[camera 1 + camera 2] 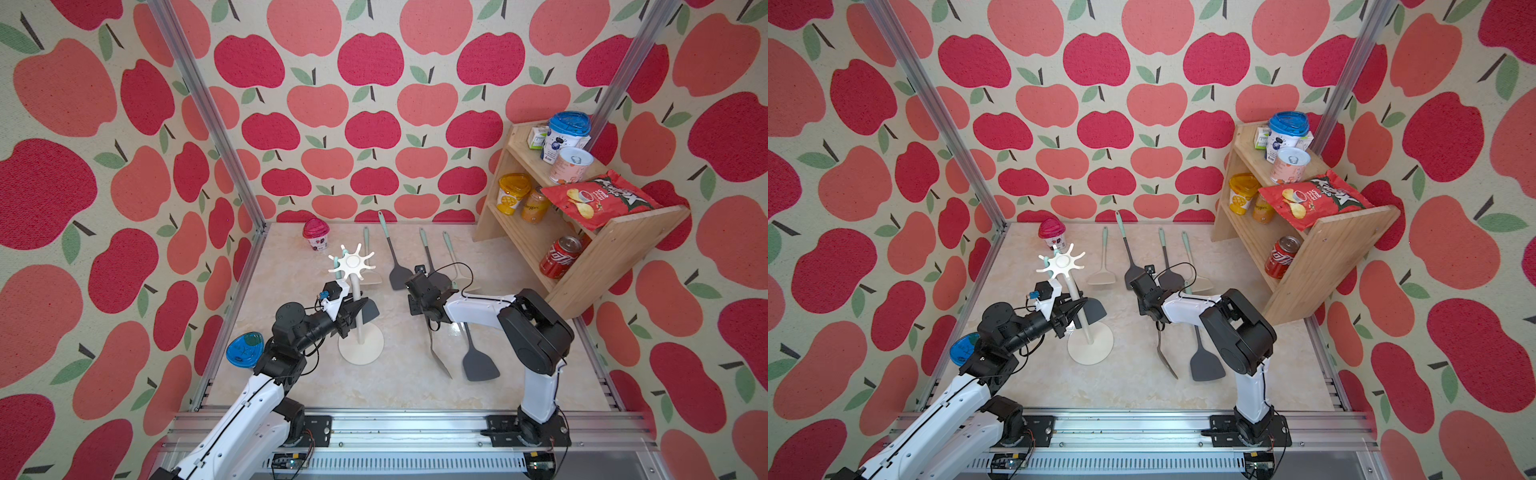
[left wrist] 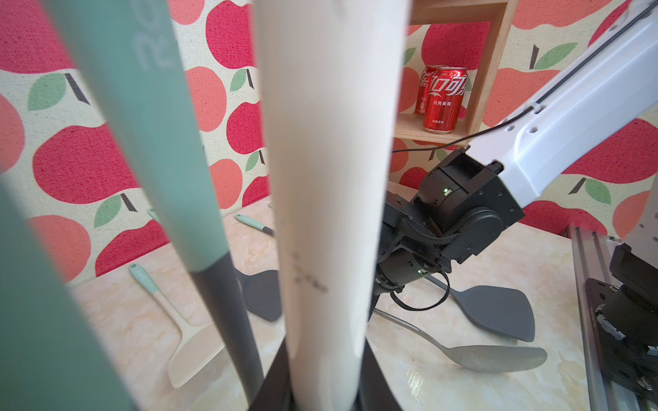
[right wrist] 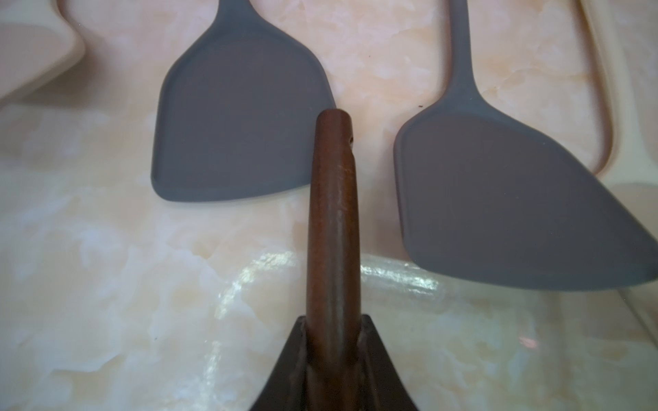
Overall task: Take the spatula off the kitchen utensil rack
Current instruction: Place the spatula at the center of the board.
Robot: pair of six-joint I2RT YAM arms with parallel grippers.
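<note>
While a green-handled spatula point(image 2: 153, 142), lettered "RO…", hangs on the kitchen utensil rack point(image 1: 352, 262), the left gripper point(image 1: 355, 312) pinches its pole. The right gripper point(image 3: 333, 331) clamps a wooden-handled spatula point(image 3: 333, 213); only the left wrist view shows the red can's point(image 2: 441, 99) Chinese Coca-Cola script.

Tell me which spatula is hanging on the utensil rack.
The grey-headed spatula with the teal handle, hanging beside the kitchen utensil rack's pole. Most of the others lie flat on the table; the right gripper holds the metal spatula.
</note>
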